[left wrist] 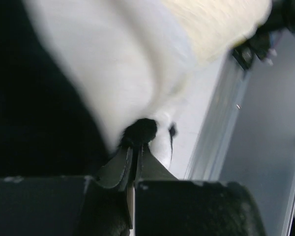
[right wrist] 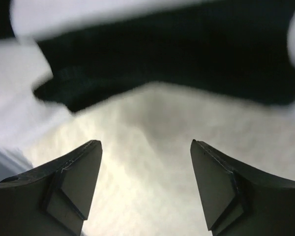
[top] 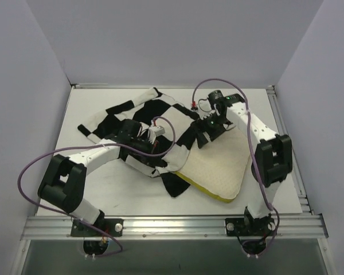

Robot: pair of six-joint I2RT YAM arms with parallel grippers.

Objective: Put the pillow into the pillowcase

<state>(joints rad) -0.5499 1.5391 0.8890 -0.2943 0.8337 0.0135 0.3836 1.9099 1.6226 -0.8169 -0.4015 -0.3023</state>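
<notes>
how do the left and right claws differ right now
The left claw is shut, pinching the checkered pillowcase; the right claw is open and holds nothing. The left sits over the pillowcase, the right over the bare cream pillow. Both are black, two-fingered.

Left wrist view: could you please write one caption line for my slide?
Left gripper, jaws shut, pinching a fold of the black-and-white pillowcase.
</notes>
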